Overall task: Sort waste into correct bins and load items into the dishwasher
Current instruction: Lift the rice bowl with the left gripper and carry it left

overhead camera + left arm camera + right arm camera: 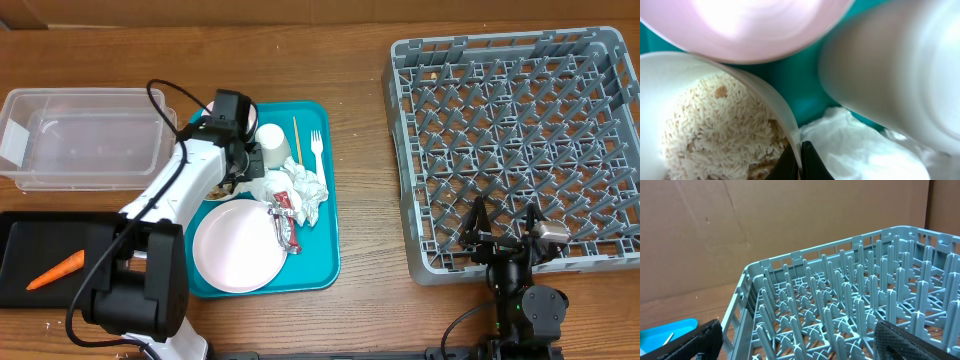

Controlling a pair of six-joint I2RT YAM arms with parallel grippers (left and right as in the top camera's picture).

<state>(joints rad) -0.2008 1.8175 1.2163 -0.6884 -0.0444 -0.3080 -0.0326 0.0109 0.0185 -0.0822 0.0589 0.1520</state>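
Note:
My left gripper [800, 161] is shut on the rim of a white bowl [660, 80] that holds beige rice and nut scraps [720, 130]. A pink bowl [750, 25] lies beyond it, with the white cup [890, 65] and a napkin [860, 150] to the right. From overhead, the left gripper [236, 160] is on the teal tray's back left and hides that bowl. The pink plate [238, 245], cup [272, 143], fork [317, 155], stick [296, 138], napkins [303, 186] and wrapper [286, 222] lie on the tray. My right gripper [505, 228] is open and empty over the grey rack's [520, 130] front edge.
The teal tray [325, 250] is in the middle. The clear tub [85, 135] stands at the back left. The black tray [20, 250] at the front left holds the carrot piece [55, 268]. The rack's pegs [850, 305] fill the right wrist view.

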